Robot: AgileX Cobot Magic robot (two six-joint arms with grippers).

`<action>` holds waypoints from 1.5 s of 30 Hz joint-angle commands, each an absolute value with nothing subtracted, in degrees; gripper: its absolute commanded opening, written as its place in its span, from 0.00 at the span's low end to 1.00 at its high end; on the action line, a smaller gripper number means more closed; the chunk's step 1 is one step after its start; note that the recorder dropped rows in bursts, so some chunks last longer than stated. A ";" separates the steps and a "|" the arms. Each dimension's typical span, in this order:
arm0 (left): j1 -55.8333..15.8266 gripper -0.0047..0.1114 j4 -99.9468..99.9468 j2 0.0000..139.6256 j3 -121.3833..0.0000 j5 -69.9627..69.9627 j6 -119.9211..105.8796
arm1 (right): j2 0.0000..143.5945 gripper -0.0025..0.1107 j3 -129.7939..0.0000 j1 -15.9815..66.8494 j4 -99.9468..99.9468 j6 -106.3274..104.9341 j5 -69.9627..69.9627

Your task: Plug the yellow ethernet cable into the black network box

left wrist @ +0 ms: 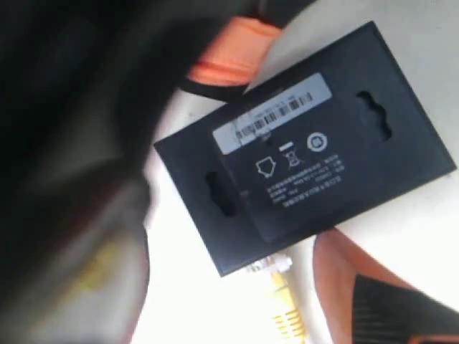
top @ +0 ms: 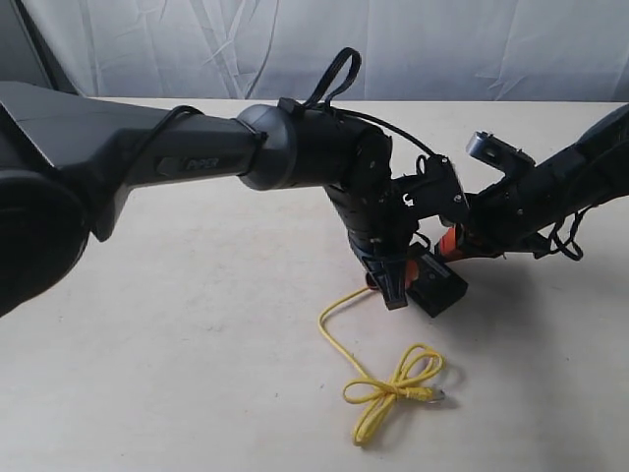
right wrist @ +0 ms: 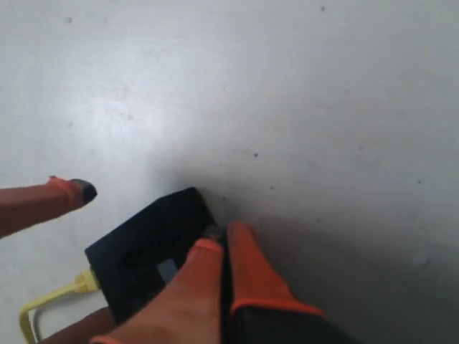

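- A small, flat black plastic network box lies with its label facing up on a pale table, and both robot arms crowd over it.
- The left gripper stands spread, with one orange finger on each side of the thin bright-yellow ethernet cable, not pinching it.
- Just beyond that gripper's tips, the cable's clear plastic plug meets the box's port edge and looks at least partly in.
- The right gripper has its orange fingers pressed together, with the tips against the side of the box away from the plug. I cannot tell whether they nip an edge.
- The cable's looped, tied length and its spare plug lie on the table, well apart from both grippers.
- This looks like the end of the insertion step. Next, I judge, comes a firm, straight push to latch the plug while the box is braced, then letting go.
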State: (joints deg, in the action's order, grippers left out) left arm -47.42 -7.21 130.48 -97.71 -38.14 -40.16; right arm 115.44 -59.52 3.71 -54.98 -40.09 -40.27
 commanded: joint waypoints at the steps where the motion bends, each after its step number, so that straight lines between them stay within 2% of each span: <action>1: -47.57 0.58 -4.33 129.98 -98.27 -38.08 -37.47 | 113.92 0.02 -59.22 4.02 -53.53 -37.32 -40.75; 7: -47.57 0.58 -3.89 129.98 -98.27 -38.51 -37.46 | 112.71 0.02 -59.22 2.77 -50.93 -32.62 -39.52; 13: -47.57 0.58 -0.34 129.98 -98.27 -38.51 -37.46 | 112.04 0.02 -59.22 -5.27 -53.40 -31.27 -42.64; 19: -47.57 0.57 3.78 125.97 -98.27 -37.93 -35.16 | 112.04 0.02 -59.22 -5.54 -54.45 -31.50 -42.64; 23: -47.57 0.49 9.31 123.65 -98.27 -40.06 -28.84 | 112.04 0.02 -59.22 -5.54 -54.32 -32.58 -42.75; 27: -47.57 0.37 9.31 123.06 -98.27 -42.65 -27.76 | 112.04 0.02 -59.22 -5.54 -54.44 -32.72 -43.18; 32: -46.88 0.16 9.22 123.01 -98.27 -45.12 -21.39 | 112.04 0.02 -59.22 -5.54 -54.56 -32.82 -43.74; 36: -44.94 0.04 8.91 123.01 -98.27 -48.07 -17.29 | 112.04 0.02 -59.22 -5.54 -54.68 -32.82 -44.71; 45: -40.61 0.04 7.77 121.29 -98.27 -52.91 -8.65 | 111.26 0.02 -59.22 -5.54 -54.68 -32.93 -46.66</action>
